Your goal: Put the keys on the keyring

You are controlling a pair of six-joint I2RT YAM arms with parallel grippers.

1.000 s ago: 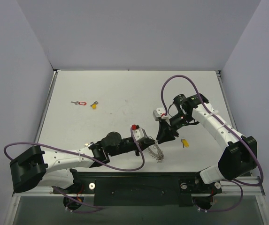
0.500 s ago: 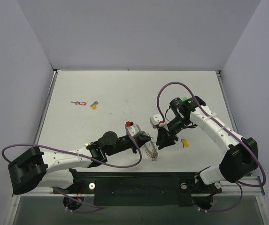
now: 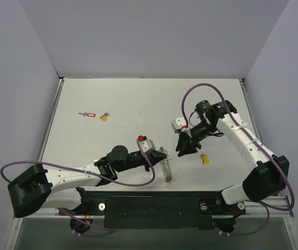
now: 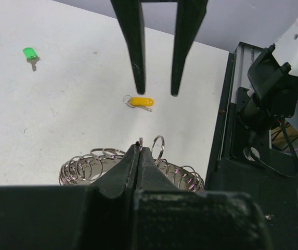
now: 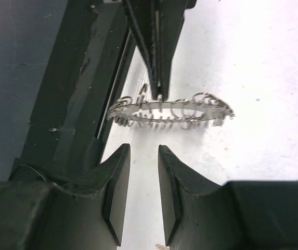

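Note:
The keyring (image 4: 86, 169), a silver loop of many small rings, hangs from my left gripper (image 4: 139, 148), which is shut on its upper edge. From above, the left gripper (image 3: 160, 154) holds the keyring (image 3: 165, 166) well above the table near the front middle. My right gripper (image 5: 143, 151) is open and holds nothing, a short way from the keyring (image 5: 169, 110) and facing it. A yellow-headed key (image 3: 205, 159) lies on the table right of the right gripper (image 3: 181, 151). A green key (image 4: 30, 53) lies farther off. A red-tagged key (image 3: 88, 114) and another yellow key (image 3: 104, 116) lie at the far left.
The black front rail (image 3: 154, 205) and arm bases run along the near edge, close in front of the keyring. Purple cables (image 3: 138, 182) loop off both arms. Grey walls (image 3: 34, 62) close in the white table (image 3: 138, 104) on three sides.
My right gripper has pulled back a little from the keyring and its jaws have widened. The left gripper has shifted slightly left with the keyring still in it.

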